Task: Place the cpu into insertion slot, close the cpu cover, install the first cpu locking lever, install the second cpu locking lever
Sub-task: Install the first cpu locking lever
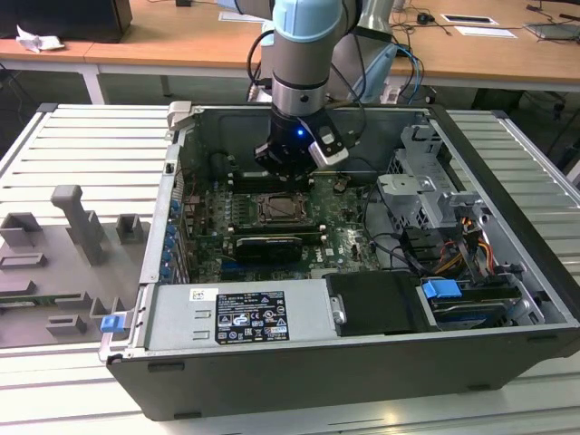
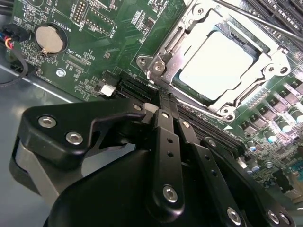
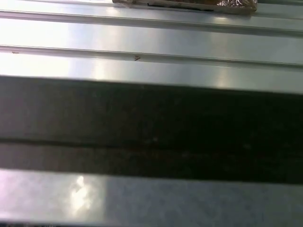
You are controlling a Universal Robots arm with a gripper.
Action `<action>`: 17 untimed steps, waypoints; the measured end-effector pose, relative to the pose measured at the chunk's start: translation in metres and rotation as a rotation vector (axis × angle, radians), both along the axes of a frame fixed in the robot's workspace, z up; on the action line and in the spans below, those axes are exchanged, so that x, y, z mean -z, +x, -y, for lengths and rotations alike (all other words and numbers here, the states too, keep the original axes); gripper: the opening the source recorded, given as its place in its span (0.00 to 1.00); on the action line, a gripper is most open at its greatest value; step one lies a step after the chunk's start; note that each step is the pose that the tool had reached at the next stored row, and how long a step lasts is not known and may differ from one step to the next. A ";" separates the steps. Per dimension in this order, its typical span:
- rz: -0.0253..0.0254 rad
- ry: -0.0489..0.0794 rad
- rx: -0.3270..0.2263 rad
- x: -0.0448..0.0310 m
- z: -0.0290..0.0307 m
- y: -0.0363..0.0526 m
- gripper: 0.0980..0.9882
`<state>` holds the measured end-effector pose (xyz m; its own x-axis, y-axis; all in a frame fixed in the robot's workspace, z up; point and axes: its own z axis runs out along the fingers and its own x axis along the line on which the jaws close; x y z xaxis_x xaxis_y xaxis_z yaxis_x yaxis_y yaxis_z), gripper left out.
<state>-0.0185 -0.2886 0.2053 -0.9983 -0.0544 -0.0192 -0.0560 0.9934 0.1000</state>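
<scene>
The gripper [image 2: 163, 101] hangs over the green motherboard [image 2: 99, 42], fingers [image 2: 165, 137] clenched together and grasping nothing — just past them, mid-board, the cpu [image 2: 215, 64] lies in the insertion slot [image 1: 276, 209], the cpu cover [image 2: 163, 59] closed around it.

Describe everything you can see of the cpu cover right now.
The cpu cover is a thin, silvery metal frame, square with a central window. In the second wrist view it lies flat, closed over the insertion slot, and the pale cpu shows through the window. Screws sit at the corners of the frame around it. The tool's black linkage hangs close beside the slot's near corner; contact cannot be told.
</scene>
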 end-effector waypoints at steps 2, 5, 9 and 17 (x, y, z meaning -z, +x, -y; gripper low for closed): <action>-0.0001 -0.001 0.000 0.0007 0.0000 0.0000 0.01; -0.0001 -0.004 0.001 0.0013 0.0000 0.0001 0.01; -0.0002 -0.010 0.004 0.0022 0.0005 0.0003 0.01; 0.0002 -0.012 0.006 0.0018 0.0004 0.0009 0.01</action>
<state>-0.0175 -0.2890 0.2035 -0.9986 -0.0488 -0.0188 -0.0502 0.9948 0.0883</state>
